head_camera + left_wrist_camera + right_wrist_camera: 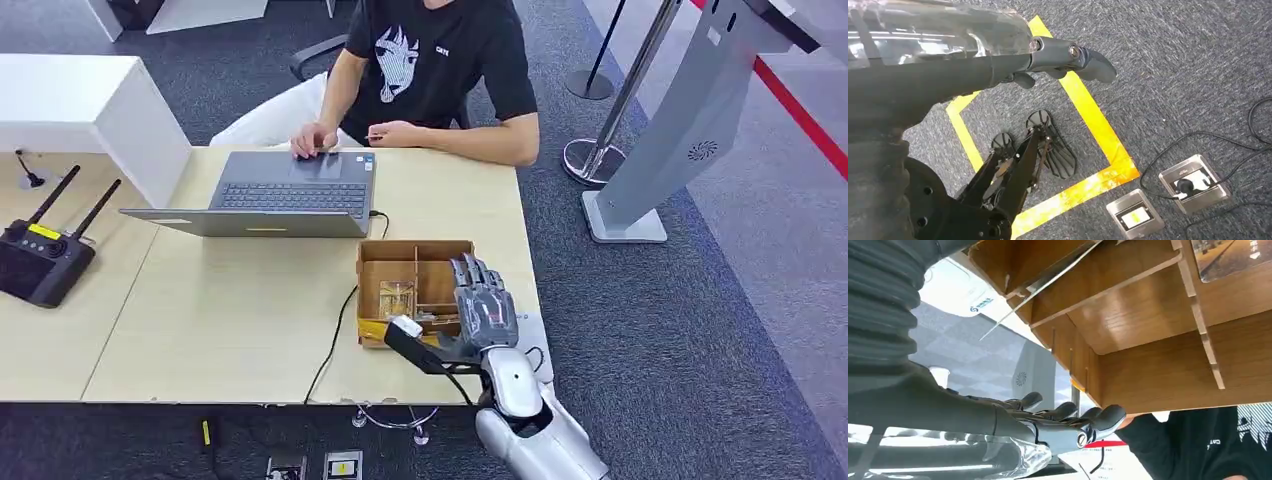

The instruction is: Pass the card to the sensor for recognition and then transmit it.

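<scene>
The right hand (484, 305) is seen at the near edge of the light wooden table (230, 320), raised over the right side of a compartmented wooden box (415, 262); its fingers are extended and slightly apart, and nothing is held in them. A card (1048, 282) is seen leaning in one of the box's compartments in the right wrist view. The left hand (1068, 57) hangs over the carpeted floor, fingers loosely extended and holding nothing. Farther back, an open laptop (285, 195) is being used by a seated person (430, 70). A grey kiosk stand (680, 130) stands on the carpet to the right.
</scene>
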`<state>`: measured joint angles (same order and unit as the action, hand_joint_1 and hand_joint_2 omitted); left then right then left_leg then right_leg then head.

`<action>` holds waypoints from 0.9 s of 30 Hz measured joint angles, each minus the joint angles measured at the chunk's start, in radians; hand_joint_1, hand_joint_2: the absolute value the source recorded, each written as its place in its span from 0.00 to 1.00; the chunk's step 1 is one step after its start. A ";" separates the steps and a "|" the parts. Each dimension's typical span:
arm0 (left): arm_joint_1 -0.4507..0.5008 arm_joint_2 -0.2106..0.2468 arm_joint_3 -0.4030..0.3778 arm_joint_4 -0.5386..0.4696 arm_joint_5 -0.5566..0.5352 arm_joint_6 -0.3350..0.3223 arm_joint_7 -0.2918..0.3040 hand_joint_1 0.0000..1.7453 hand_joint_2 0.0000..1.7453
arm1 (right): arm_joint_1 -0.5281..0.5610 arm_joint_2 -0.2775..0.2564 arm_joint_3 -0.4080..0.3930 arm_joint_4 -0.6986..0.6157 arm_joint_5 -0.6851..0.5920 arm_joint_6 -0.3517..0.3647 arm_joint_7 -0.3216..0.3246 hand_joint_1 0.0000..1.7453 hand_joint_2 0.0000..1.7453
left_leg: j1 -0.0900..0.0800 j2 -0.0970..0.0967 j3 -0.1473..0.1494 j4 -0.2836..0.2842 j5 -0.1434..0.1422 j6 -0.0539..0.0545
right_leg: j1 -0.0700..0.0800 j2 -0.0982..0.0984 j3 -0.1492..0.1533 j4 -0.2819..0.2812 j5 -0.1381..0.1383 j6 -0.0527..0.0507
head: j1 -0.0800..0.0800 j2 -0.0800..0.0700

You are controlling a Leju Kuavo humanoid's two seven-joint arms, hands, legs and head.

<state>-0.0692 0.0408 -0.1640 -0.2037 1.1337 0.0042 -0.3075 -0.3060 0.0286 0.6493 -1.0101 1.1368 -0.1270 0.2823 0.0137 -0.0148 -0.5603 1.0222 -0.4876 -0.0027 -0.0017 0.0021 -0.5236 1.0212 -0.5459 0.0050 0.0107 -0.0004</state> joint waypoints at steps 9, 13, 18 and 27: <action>0.000 -0.001 0.006 0.000 -0.001 0.002 0.000 0.00 1.00 | 0.000 -0.009 0.003 0.000 0.002 -0.006 -0.002 0.96 1.00 | 0.000 0.000 0.000 0.000 0.000 0.000 | 0.000 0.000 0.000 0.000 0.000 0.000 | 0.000 0.000; 0.000 -0.002 0.016 0.000 -0.001 0.005 0.000 0.00 1.00 | 0.000 -0.010 0.005 0.000 0.001 -0.005 -0.003 0.92 1.00 | 0.000 0.000 0.000 0.000 0.000 0.000 | 0.000 0.000 0.000 0.000 0.000 0.000 | 0.000 0.000; 0.000 -0.002 0.016 0.000 -0.003 0.005 0.000 0.00 1.00 | 0.002 -0.010 0.006 0.000 -0.006 0.000 -0.004 0.95 1.00 | 0.000 0.000 0.000 0.000 0.000 0.000 | 0.000 0.000 0.000 0.000 0.000 0.000 | 0.000 0.000; 0.000 -0.002 0.020 0.000 -0.011 0.005 0.000 0.00 1.00 | 0.003 -0.017 0.007 -0.006 -0.007 0.008 0.000 1.00 1.00 | 0.000 0.000 0.000 0.000 0.000 0.000 | 0.000 0.000 0.000 0.000 0.000 0.000 | 0.000 0.000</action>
<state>-0.0692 0.0389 -0.1442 -0.2037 1.1223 0.0095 -0.3075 -0.3031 0.0119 0.6561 -1.0162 1.1296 -0.1186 0.2823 0.0137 -0.0148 -0.5604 1.0222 -0.4876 -0.0027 -0.0017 0.0021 -0.5236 1.0212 -0.5459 0.0050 0.0107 -0.0004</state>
